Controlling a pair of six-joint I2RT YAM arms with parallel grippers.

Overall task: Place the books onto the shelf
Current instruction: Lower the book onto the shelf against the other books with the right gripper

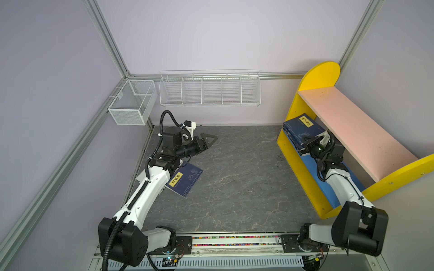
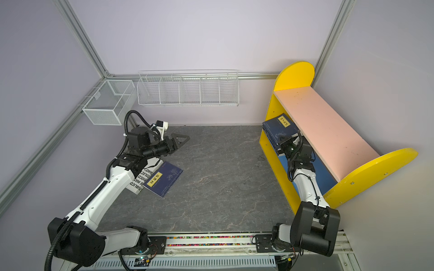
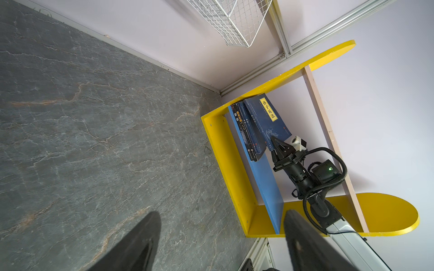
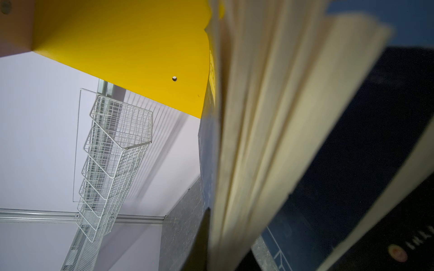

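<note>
Table [image 2: 223,187]: one navy book [image 2: 164,179], one white book [image 2: 141,181]; one shelf [image 2: 324,131].

Matt painted shelf [image 1: 321,75], paper-paged books [image 1: 299,129]

Leaning books [image 1: 298,129] fill the shelf's [image 1: 299,169] far end; the right arm [image 1: 339,185] blocks its middle; near end seems open.

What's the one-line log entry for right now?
left gripper: open, empty, over table | right gripper: shut on a navy book, against leaning books on shelf blue board | unshelved: navy book, white book
</note>
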